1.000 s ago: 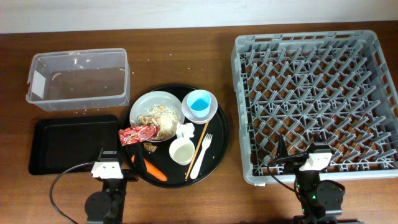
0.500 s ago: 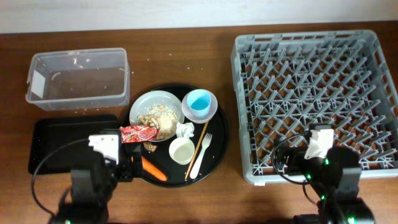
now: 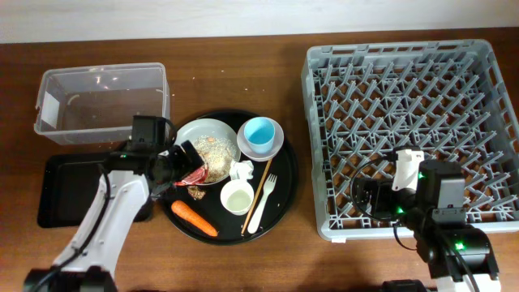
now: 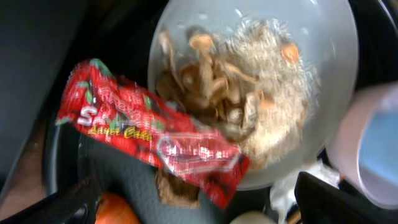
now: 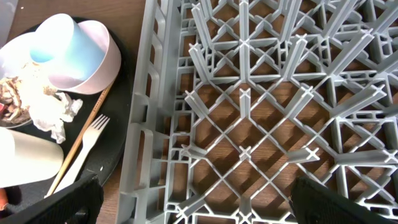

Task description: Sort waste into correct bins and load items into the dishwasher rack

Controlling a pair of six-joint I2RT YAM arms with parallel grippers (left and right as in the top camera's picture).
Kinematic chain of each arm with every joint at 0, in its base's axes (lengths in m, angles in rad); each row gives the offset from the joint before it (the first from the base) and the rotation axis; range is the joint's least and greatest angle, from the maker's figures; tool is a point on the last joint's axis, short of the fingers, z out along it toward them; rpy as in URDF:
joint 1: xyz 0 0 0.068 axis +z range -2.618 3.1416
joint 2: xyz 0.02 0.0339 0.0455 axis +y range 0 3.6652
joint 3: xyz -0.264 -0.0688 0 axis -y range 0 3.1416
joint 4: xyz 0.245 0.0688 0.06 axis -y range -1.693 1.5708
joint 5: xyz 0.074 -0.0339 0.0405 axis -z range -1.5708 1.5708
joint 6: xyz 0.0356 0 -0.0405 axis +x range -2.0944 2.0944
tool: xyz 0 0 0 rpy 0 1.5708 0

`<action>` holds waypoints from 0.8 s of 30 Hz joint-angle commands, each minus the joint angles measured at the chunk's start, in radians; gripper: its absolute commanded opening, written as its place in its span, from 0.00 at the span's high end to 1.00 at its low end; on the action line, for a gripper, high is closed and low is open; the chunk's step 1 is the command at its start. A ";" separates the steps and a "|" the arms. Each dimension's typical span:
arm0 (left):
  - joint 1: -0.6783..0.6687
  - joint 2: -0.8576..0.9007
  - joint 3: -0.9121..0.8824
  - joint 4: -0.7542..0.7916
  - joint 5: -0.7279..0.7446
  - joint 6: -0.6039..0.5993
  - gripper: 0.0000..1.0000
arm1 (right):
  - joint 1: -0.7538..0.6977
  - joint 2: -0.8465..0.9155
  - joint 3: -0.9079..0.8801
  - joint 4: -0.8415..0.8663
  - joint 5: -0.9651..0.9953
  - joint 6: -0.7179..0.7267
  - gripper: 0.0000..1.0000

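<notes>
My left gripper is open and hovers just above the crinkled red wrapper, which lies across the pale grey plate of rice-and-mushroom scraps. A brown morsel, an orange carrot and a white tissue lie close by. The light-blue cup stands in the white bowl. The cream cup, fork and chopsticks lie beside them. My right gripper is open and empty over the front left of the dishwasher rack.
All dishes and waste sit on a round black tray. The clear tub stands at the back left, with the shallow black tray in front of it. My left arm crosses the black tray's right end.
My left arm has moved down over the round tray to the red wrapper. My right arm has lifted and moved over the rack's front part.
</notes>
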 commanded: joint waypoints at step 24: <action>0.024 -0.060 0.309 0.006 -0.121 0.188 0.99 | 0.005 0.059 0.019 0.004 -0.012 0.011 0.01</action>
